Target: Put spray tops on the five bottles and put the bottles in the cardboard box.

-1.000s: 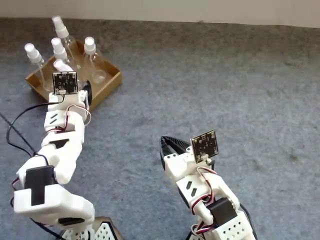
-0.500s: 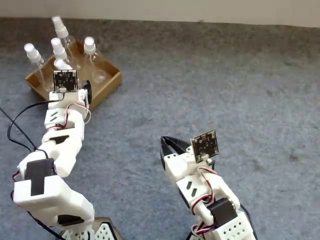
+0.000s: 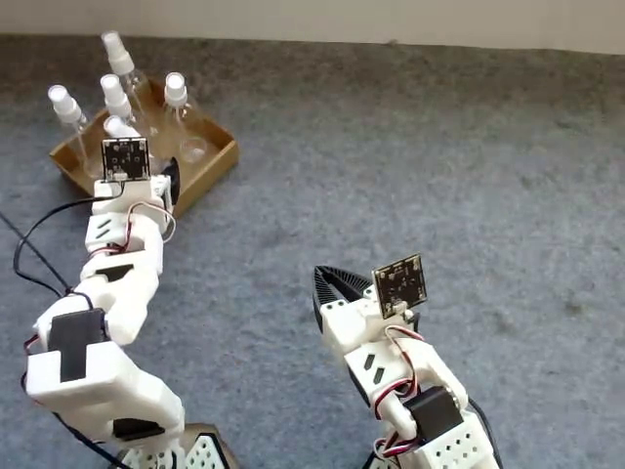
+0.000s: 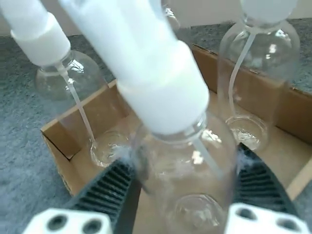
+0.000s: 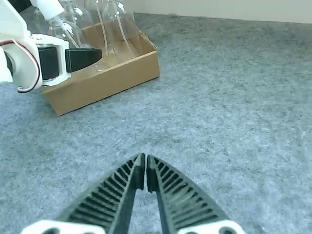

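The left pincer [image 4: 183,190] is opening around the round belly of the fifth bottle [image 4: 180,161]. One ribbed black finger [image 4: 105,187] stands at each side of the clear body, and the bottle's white spray top [image 4: 156,83] points back toward the wrist. The bottle is over the inside of the cardboard box [image 4: 58,141], close to the box's near wall. Whether its base touches the box floor cannot be told. From the high view, the left arm [image 3: 122,274] stretches toward the far left corner of the table [image 3: 439,176], where the box [image 3: 210,166] lies, and the fifth bottle's white top [image 3: 119,127] shows just past the wrist. The four other bottles [image 3: 176,93] stand upright inside the box, each with a white spray top, grouped beyond and beside the fifth one. Two of them, one [image 4: 73,83] on each side [image 4: 253,63], flank it in the left wrist view. The right pincer [image 5: 145,168] has its two ribbed fingers drawn together until the tips almost meet, with nothing between them. It hangs low over bare grey table near the near edge [image 3: 337,285], well apart from the box [image 5: 112,78] and from every bottle.
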